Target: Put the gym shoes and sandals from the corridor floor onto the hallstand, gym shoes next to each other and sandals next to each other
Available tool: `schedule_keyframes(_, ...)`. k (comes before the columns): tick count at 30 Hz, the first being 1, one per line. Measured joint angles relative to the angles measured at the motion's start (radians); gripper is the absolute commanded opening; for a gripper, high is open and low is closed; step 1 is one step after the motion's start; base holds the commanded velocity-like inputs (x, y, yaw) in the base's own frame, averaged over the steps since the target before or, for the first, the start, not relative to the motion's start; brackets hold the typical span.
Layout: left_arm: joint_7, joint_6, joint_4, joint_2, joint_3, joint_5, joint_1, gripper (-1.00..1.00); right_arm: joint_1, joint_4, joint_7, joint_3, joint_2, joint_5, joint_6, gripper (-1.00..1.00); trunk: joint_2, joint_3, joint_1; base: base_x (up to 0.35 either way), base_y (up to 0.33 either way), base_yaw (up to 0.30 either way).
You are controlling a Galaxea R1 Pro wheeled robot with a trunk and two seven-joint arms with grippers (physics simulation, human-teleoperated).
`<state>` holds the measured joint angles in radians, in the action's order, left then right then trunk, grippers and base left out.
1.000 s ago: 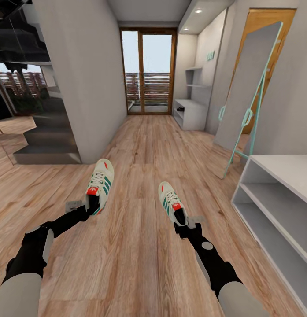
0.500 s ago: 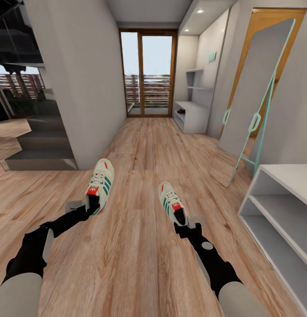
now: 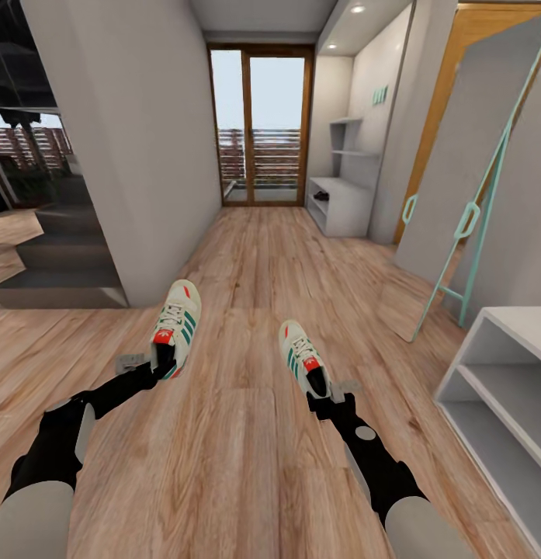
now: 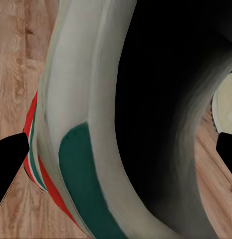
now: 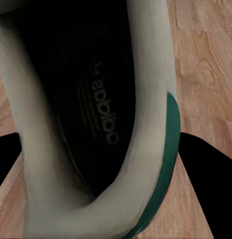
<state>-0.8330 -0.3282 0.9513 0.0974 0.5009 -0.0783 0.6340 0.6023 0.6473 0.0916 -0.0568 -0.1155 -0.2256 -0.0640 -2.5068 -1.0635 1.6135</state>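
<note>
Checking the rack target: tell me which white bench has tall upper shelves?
The hallstand far down the corridor beside the glass door; the near white bench at right has none.

Corridor floor [image 3: 247, 435] of light wood-grain planks runs to a far glazed door [image 3: 261, 124]. Standing on it: pale-grey hallstand [image 3: 344, 203] at the far right wall, leaning mint-framed mirror [image 3: 476, 171] along the right edge, white two-shelf bench [image 3: 507, 388] at the near right edge.
</note>
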Motion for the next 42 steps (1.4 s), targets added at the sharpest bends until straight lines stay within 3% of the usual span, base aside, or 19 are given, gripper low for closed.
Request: schedule_keyframes(42, -0.002, -0.002, 0.000, 0.000, 0.002, 0.002, 0.000, -1.00, 0.000, 0.000, 0.000, 0.000, 0.000, 0.000, 0.000, -1.00, 0.000, 0.000, 0.000, 0.346, 0.000, 0.000)
